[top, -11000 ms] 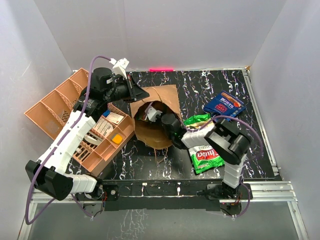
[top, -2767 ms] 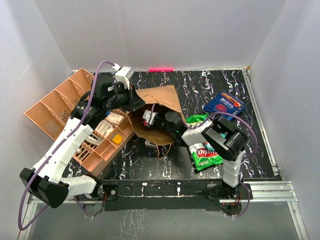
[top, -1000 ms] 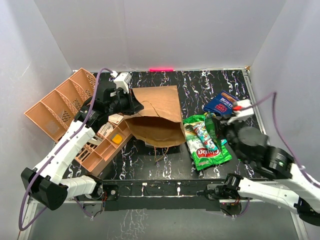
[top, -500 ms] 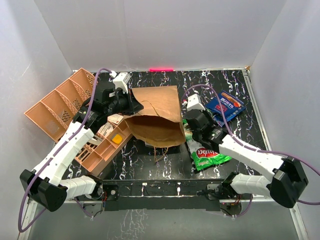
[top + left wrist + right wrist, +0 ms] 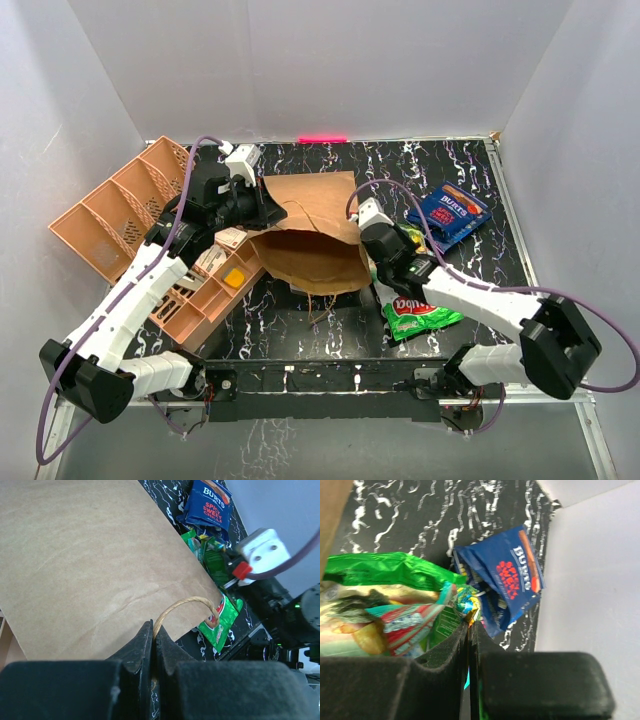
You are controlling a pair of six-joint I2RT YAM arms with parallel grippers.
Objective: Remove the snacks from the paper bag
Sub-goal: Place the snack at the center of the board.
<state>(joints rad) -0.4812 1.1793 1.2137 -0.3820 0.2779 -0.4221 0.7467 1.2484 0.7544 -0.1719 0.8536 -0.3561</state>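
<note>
Top camera: fixed above and behind my two bases, angled down and forward. It covers the whole table point(image 5: 400, 165) from a distance, both arms included.

Left wrist camera: mounted behind my left gripper point(image 5: 152, 627), whose jaws press together on the twisted handle point(image 5: 187, 604) at the bottom edge of the view. It looks across the paper bag point(image 5: 85, 560) at close range, toward my right arm point(image 5: 285, 610).

Right wrist camera: mounted behind my right gripper point(image 5: 469, 625), whose jaws close on the multicoloured packet point(image 5: 405, 622), seen very near. It faces the table's far right corner.

Shared by all three views: the Burts packet point(image 5: 507, 575) and the green packet point(image 5: 385, 566).
</note>
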